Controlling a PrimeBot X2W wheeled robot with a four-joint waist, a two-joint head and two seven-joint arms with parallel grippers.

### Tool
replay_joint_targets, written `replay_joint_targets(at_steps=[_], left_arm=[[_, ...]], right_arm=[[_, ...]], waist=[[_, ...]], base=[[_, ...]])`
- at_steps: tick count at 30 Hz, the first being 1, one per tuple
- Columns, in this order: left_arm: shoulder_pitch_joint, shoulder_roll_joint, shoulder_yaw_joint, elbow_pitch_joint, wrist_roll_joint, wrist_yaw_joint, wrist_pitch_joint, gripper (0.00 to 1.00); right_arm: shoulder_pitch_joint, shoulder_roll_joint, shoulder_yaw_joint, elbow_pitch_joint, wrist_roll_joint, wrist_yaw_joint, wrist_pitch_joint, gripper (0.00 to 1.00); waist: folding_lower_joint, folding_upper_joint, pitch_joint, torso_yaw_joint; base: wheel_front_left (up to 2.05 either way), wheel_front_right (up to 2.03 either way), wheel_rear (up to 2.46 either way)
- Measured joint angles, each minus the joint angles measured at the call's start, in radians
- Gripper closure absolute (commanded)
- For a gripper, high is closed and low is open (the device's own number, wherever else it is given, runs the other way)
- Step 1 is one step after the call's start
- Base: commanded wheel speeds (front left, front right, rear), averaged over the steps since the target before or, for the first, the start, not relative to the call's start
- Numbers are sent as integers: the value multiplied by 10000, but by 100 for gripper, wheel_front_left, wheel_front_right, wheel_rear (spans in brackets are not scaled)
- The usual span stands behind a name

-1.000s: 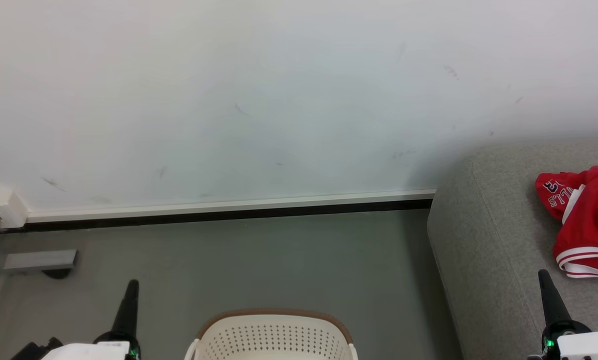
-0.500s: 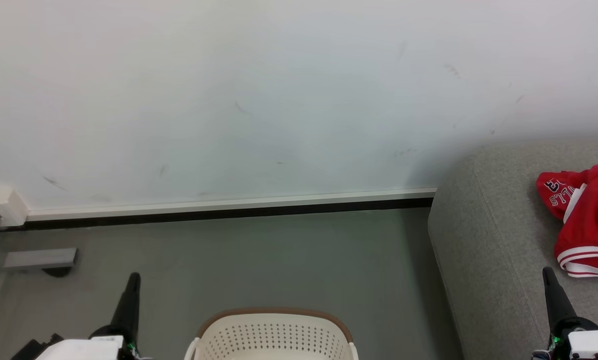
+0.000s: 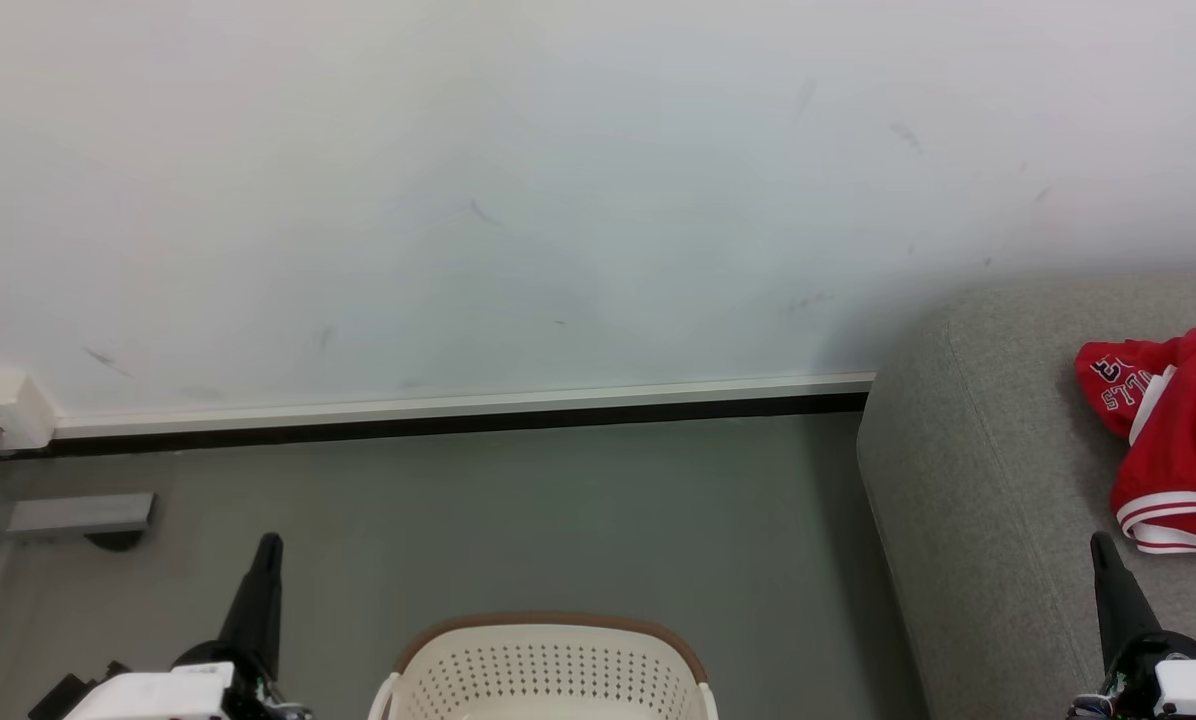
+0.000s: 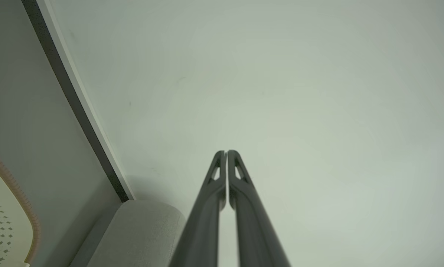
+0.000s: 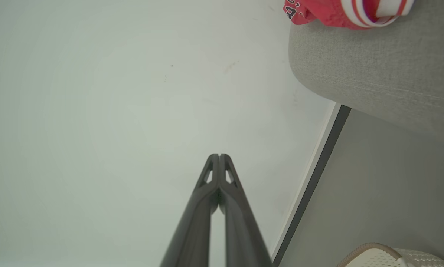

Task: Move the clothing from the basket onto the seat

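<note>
Currently, both grippers hold nothing. The left gripper (image 3: pixel 269 546) has its two fingers pressed together tip to tip, pointing toward the white wall (image 3: pixel 558 200). The right gripper (image 3: pixel 1099 542) is in the same condition, fingers closed against each other along their length.

The basket (image 3: pixel 548 624) stands on the grey floor (image 3: pixel 558 520), between the two pairs of fingers: to the right of the left fingers and to the left of the right fingers. Its interior is out of frame, so its contents cannot be determined.

The clothing (image 3: pixel 1173 450), a red garment with white striped trim, lies on the seat (image 3: pixel 988 480), just beyond the right fingertips and slightly to their right, apart from them.
</note>
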Motion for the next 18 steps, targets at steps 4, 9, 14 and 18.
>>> replay_joint_targets(at_steps=[4,9,14,18], left_arm=[[-35,0,-2,-19,-305,-6,58,100],[-62,2,-4,-35,-468,-29,102,100],[-63,4,-2,-36,-468,-29,102,100],[-63,4,-2,-38,-470,-29,102,100]], right_arm=[[-26,27,-52,-2,242,0,67,100],[-59,44,-104,-4,389,0,123,100],[-75,50,-113,-4,389,0,125,100],[-79,54,-119,-4,389,0,140,100]], waist=[[0,0,13,3],[0,0,23,7],[0,0,23,7],[0,0,23,7]], base=[[0,0,0],[0,0,0],[0,0,0],[0,0,0]])
